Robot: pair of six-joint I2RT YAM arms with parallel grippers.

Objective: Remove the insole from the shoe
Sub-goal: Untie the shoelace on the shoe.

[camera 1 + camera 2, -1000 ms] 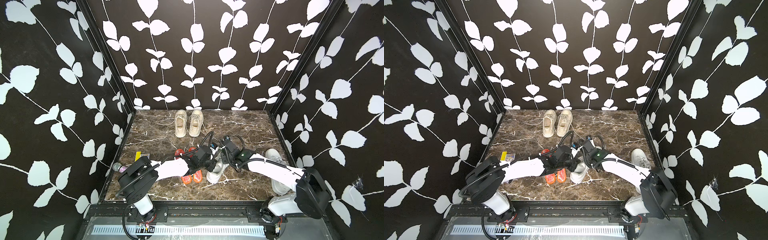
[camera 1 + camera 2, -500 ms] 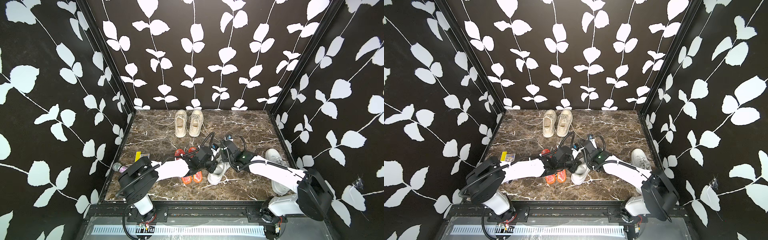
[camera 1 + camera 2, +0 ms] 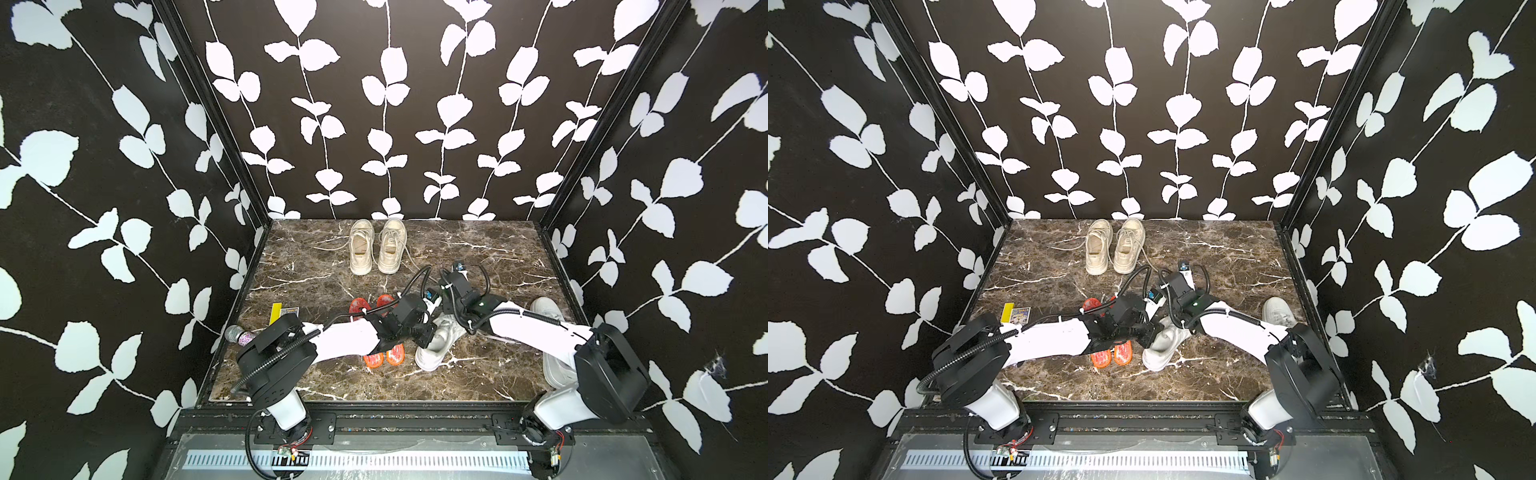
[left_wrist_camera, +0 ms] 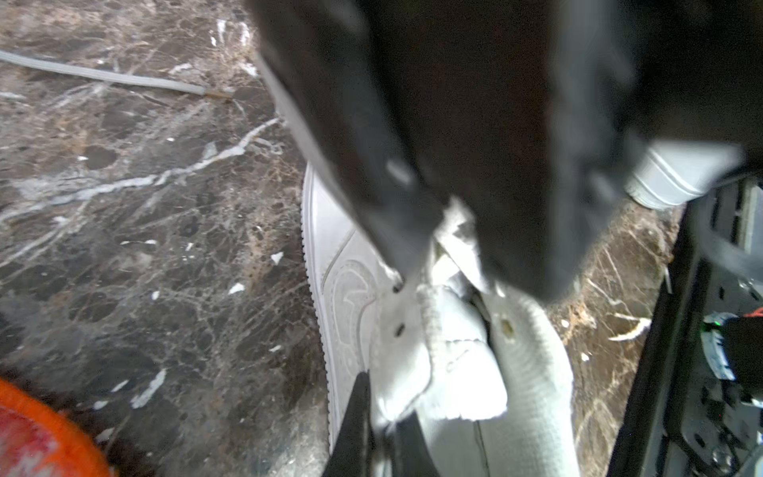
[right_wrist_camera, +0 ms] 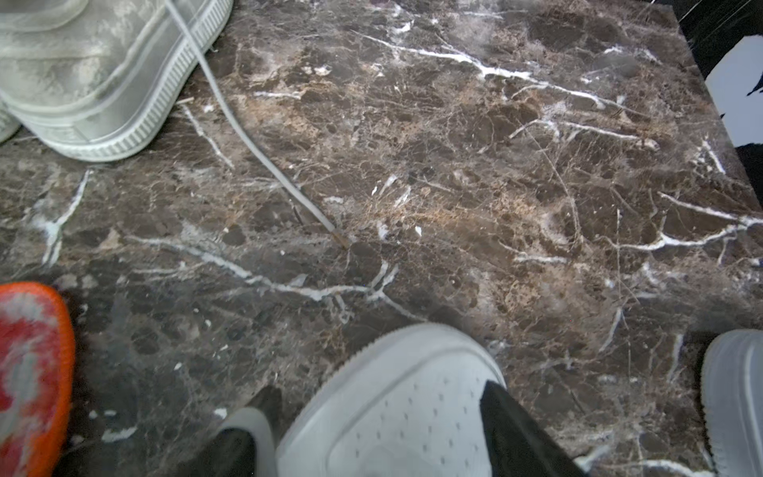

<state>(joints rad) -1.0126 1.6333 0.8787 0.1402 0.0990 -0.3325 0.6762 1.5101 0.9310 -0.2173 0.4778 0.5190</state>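
White leather sneaker lies just beside orange slippers; insole not visible, judged inside. Left gripper pinched closed on white side edge of the shoe opening. Right gripper spread, straddling the toe. Step: opening the shoe. Next: reach inside for the insole.

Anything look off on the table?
Yes. The white sneaker lies skewed on the marble table, its tongue flopped out, apart from its mate at the right edge. A loose lace trails from the beige pair. No spill or damage visible.
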